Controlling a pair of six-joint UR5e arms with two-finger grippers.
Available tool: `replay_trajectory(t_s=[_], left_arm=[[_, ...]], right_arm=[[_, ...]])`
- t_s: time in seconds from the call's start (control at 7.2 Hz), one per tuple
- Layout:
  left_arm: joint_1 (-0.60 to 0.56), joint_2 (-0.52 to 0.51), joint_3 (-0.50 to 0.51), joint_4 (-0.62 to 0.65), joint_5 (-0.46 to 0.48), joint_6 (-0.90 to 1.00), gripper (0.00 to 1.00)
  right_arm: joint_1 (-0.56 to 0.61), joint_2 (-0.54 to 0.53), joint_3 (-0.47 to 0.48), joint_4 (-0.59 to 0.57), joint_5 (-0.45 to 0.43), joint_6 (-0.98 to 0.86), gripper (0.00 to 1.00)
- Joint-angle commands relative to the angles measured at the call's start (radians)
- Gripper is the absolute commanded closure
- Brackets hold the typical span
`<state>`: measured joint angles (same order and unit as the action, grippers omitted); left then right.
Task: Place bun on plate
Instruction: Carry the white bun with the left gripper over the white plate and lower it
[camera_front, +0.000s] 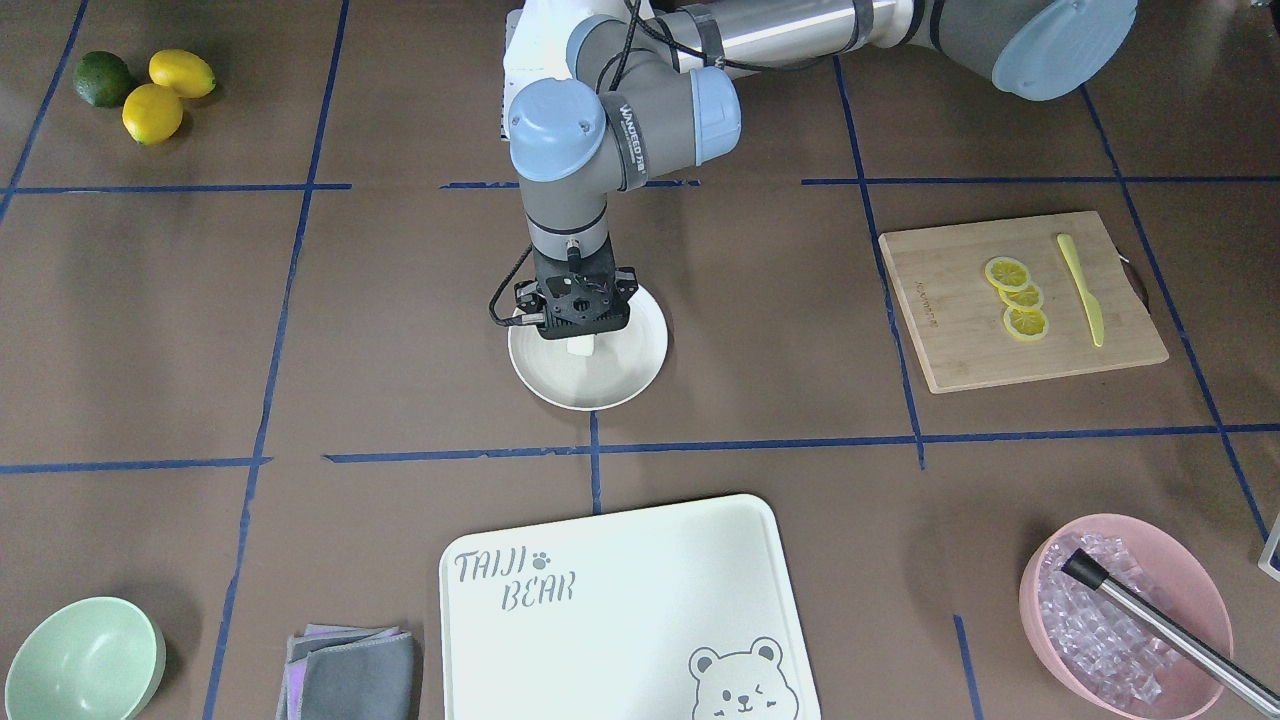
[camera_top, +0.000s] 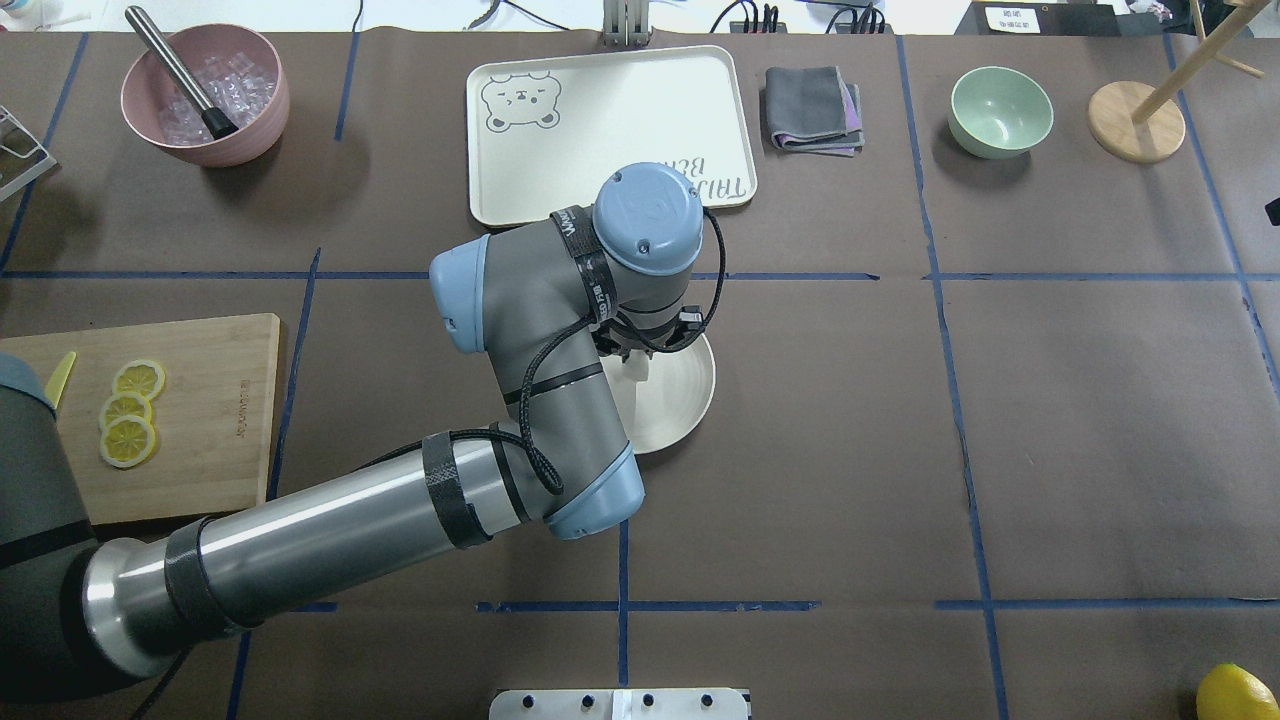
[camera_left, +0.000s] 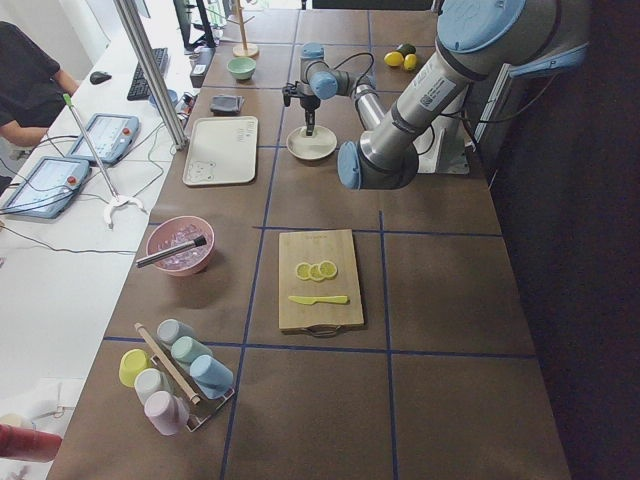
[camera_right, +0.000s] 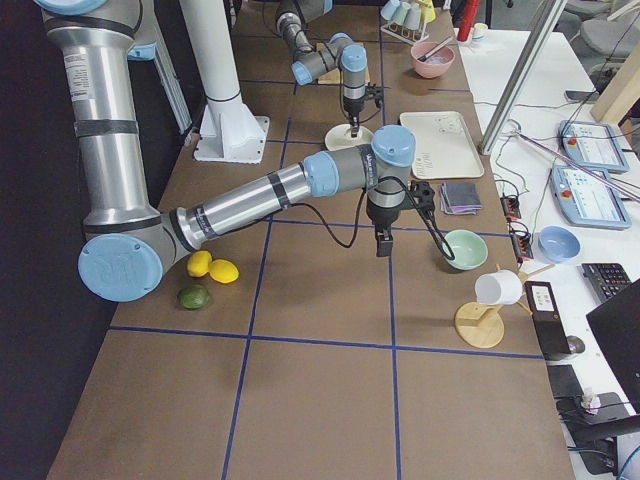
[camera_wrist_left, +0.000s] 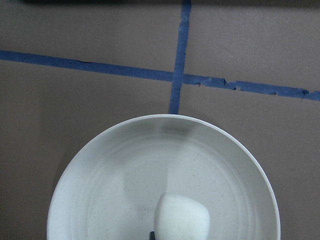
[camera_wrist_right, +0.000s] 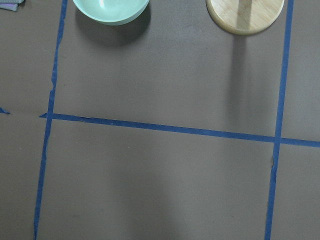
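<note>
Showing over plate (camera_wrist_left: 100, 190) centre | bun (camera_wrist_left: 181, 217) | pointing, long axis unclear

cutting board (camera_front: 950, 330): lemon slices (camera_front: 1015, 298), knife (camera_front: 1082, 290) | pink bowl (camera_front: 1185, 570): ice (camera_front: 1090, 620) | mint bowl (camera_front: 85, 660) | cloth (camera_front: 350, 675)

The bun (camera_wrist_left: 181, 216) is a small, smooth, plain white lump with a rounded top. It is held in the left gripper over the plate (camera_wrist_left: 115, 170); whether it touches the plate's floor cannot be told. The plate is round, shallow and cream-white, and stands level near the middle of the brown worktop (camera_wrist_left: 75, 100).
</note>
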<state>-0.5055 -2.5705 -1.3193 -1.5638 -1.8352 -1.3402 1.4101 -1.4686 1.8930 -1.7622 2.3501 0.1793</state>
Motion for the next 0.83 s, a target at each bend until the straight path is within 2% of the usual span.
replay_trajectory(t_s=[0.0, 0.28, 0.42, 0.56, 0.69], left_arm=[[0.016, 0.016, 0.008, -0.012, 0.005, 0.000, 0.69], [0.021, 0.018, 0.014, -0.012, 0.005, 0.006, 0.68], [0.021, 0.018, 0.014, -0.012, 0.005, 0.010, 0.59], [0.021, 0.018, 0.015, -0.012, 0.005, 0.010, 0.43], [0.021, 0.018, 0.020, -0.013, 0.005, 0.012, 0.35]], right_arm=[[0.007, -0.001, -0.005, 0.000, 0.006, -0.009, 0.00], [0.007, -0.001, -0.005, 0.000, 0.006, -0.009, 0.00], [0.007, -0.001, -0.005, 0.001, 0.006, -0.007, 0.00], [0.007, -0.001, -0.003, 0.001, 0.006, -0.007, 0.00], [0.007, 0.001, -0.003, 0.001, 0.006, -0.007, 0.00]])
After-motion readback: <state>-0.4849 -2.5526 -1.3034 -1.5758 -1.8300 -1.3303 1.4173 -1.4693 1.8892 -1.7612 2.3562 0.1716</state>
